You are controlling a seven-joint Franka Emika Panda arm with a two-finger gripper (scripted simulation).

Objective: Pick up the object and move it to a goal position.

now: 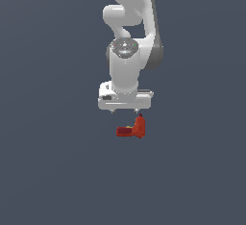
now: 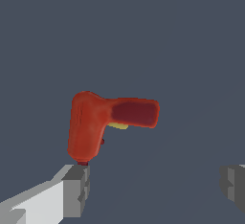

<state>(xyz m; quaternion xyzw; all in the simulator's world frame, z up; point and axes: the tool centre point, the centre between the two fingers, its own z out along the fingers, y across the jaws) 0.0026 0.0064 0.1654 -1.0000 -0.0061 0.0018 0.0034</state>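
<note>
Right, I see my gripper [image 2: 155, 185] spread wide with nothing between its blocky grey fingertips [image 2: 76, 189]. Just beyond them on the flat slate surface [image 1: 48, 171] lies the object [image 2: 103, 122], smooth glossy red-orange plastic, L-shaped, with a darker red arm.

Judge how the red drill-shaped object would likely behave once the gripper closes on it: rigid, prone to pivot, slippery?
The red drill-shaped object looks like one solid moulded piece, so probably stiff. Its L shape puts mass off to one side, so gripped on one arm it may pivot. Its rounded, smooth-looking surface could slip between the flat fingers of the open gripper.
</note>
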